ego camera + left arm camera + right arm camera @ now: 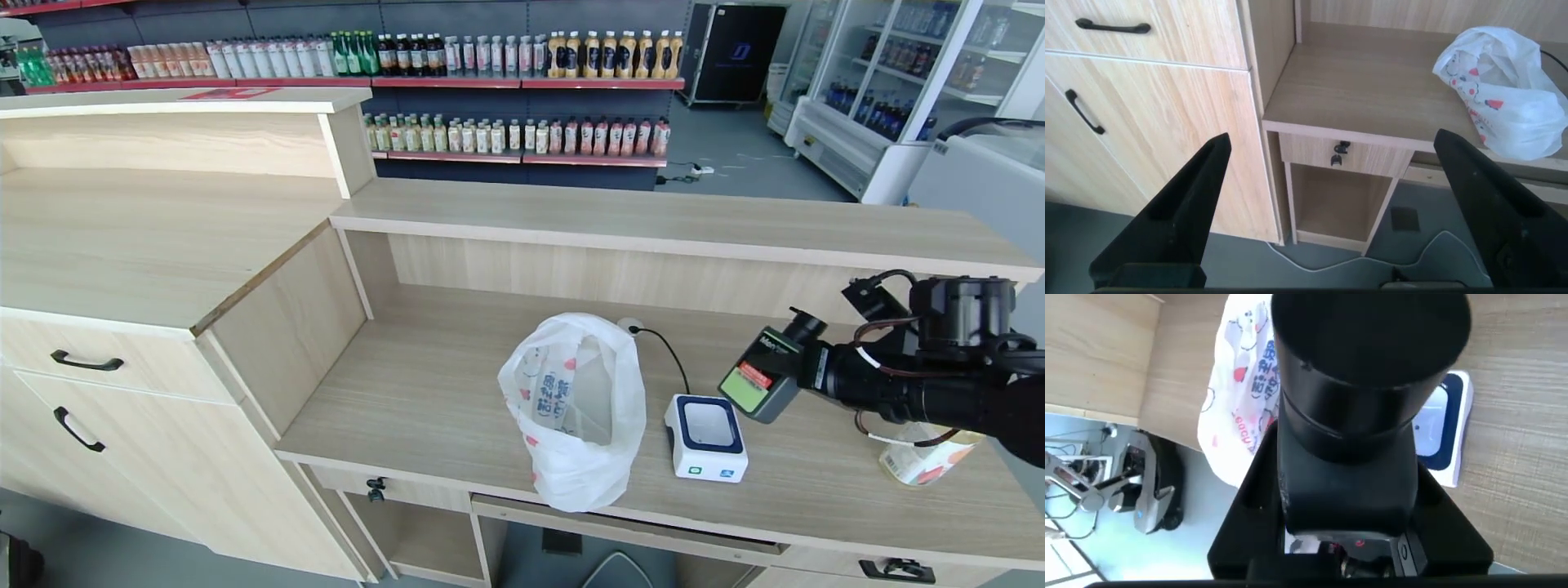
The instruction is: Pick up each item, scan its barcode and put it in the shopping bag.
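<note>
- The left gripper (1331, 140) has its jaws spread wide with nothing between them, facing the cabinet (1151, 122) front and the near corner of the worktop (1372, 90).
- The white plastic shopping bag (575, 408) stands open-mouthed near the worktop's front edge.
- Just beside it sits the white-and-blue barcode scanner (706, 437), window up, with a black cable (665, 351) running from it toward the back.
- A dark bottle (755, 382) with a green label hangs tilted in the air, just above and right of the scanner.
- The right gripper (819, 369) has its jaws pinching that bottle.
- A pale container (922, 464) stands on the worktop, partly hidden by the right arm.
</note>
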